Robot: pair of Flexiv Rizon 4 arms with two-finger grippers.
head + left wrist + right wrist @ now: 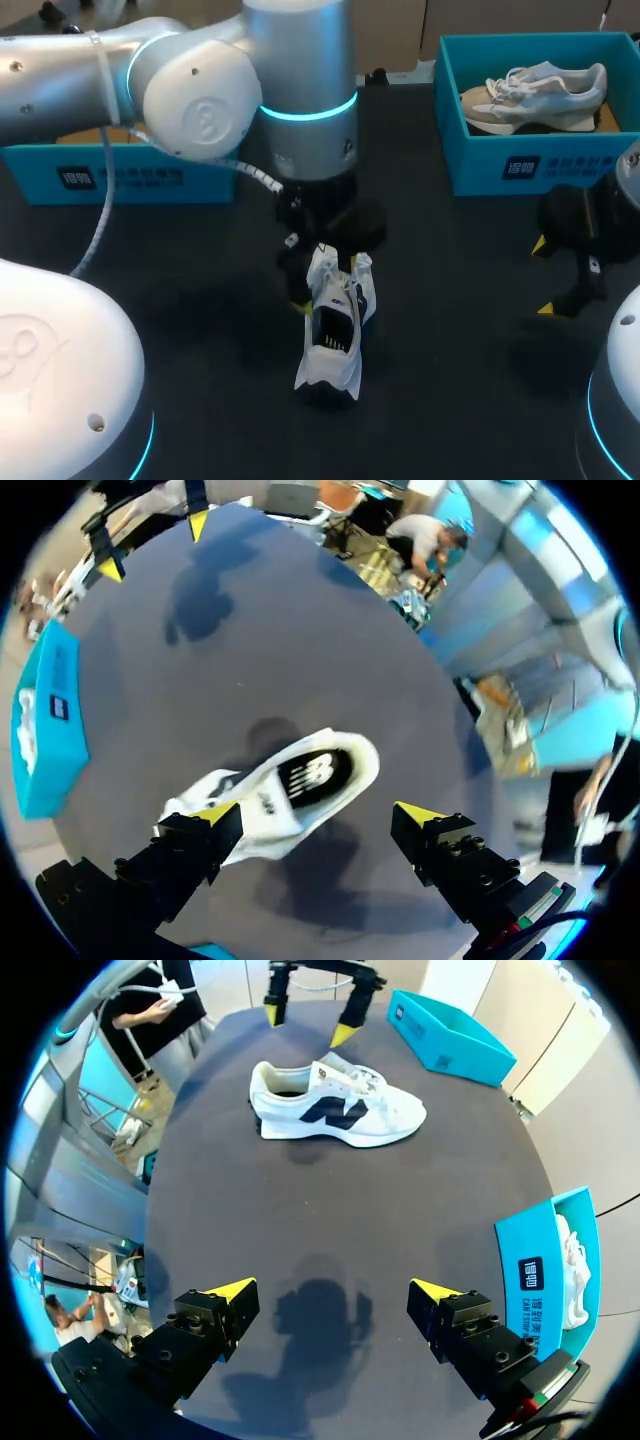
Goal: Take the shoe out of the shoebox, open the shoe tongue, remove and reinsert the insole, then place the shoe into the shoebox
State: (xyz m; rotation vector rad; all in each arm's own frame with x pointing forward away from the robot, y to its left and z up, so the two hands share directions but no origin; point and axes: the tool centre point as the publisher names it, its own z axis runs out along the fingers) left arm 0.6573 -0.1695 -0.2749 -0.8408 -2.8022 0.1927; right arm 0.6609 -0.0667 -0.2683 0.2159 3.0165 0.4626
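A white shoe with a dark side logo stands on its sole in the middle of the black table. My left gripper hangs right over it, open. In the left wrist view the shoe lies under and between the spread fingers, its dark insole showing. The right wrist view shows the shoe side on, with the left gripper just beyond it. My right gripper is open near the table's right side, holding nothing, as its own view confirms. The blue shoebox stands at the back right.
A second, grey and beige shoe lies inside the blue shoebox. Another blue box sits at the back left, partly hidden by my left arm. Bare black tabletop lies between the shoe and my right gripper.
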